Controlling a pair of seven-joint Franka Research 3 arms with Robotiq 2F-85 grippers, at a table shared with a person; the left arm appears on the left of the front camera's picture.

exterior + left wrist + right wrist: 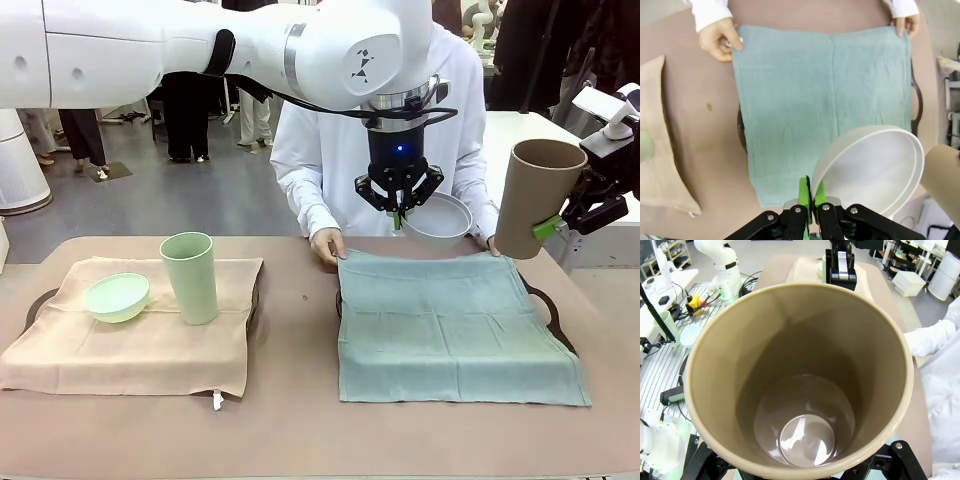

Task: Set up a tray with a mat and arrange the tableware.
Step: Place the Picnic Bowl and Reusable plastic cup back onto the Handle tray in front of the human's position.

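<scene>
Over teal mat [455, 325], white bowl [437, 218] and matte tan tumbler [535, 197] hang.

A square, pale blue-green cloth mat [455, 325] is spread flat over a dark handled tray [547, 305], of which little more than the handles can be seen at the mat's two sides. A round, white, matte plastic bowl [437, 218] is held tilted in the air above the far edge of this mat. A tall, tan-brown, handleless plastic tumbler [535, 196] is held upright and empty in the air beside the mat's far right corner. Well to the left of the blue-green mat, a beige cloth mat [130, 330] is laid flat, and on it a pale mint green plastic bowl [117, 297] and a tall pale green plastic tumbler [189, 277] are set upright, just beside each other.
</scene>
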